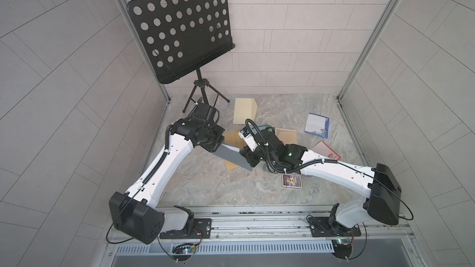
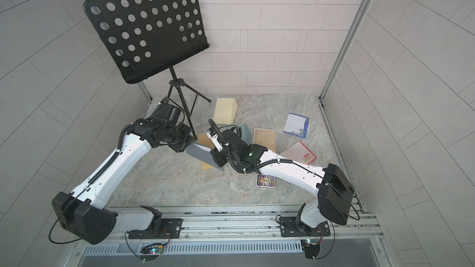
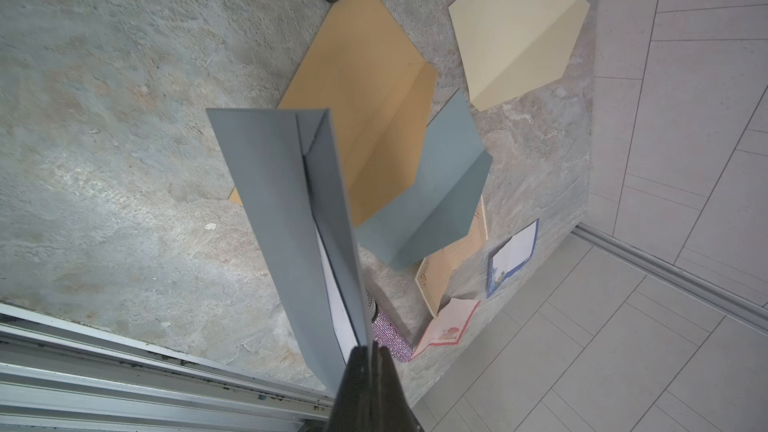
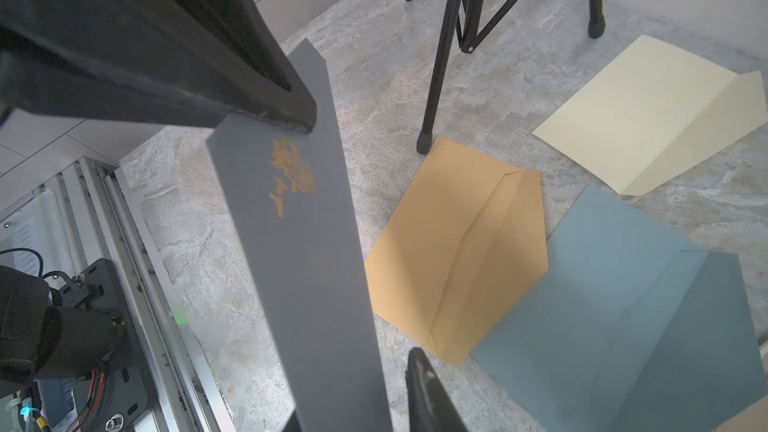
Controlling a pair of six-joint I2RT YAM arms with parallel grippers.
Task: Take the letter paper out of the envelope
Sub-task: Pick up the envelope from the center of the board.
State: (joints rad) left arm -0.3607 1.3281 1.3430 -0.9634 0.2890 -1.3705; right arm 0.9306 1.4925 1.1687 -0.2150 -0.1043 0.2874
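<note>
A dark grey envelope (image 1: 232, 156) (image 2: 199, 152) with a gold print hangs in the air between both arms. My left gripper (image 3: 370, 349) (image 1: 218, 147) is shut on one end of it (image 3: 282, 209), at the opened flap. A white strip of the letter paper (image 3: 332, 297) shows inside the mouth. My right gripper (image 4: 353, 388) (image 1: 244, 154) straddles the other end (image 4: 299, 243). Its jaws are open, and a gap shows between the envelope and the one visible finger (image 4: 428, 392). The envelope hides the other finger.
A black music stand (image 1: 180, 32) rises at the back left, its legs near a tan envelope (image 4: 457, 251). A cream envelope (image 1: 245, 110) and a blue-grey one (image 4: 623, 305) lie open. Loose sheets (image 1: 317, 125) (image 1: 327, 151) and a colourful card (image 1: 292, 181) lie at the right.
</note>
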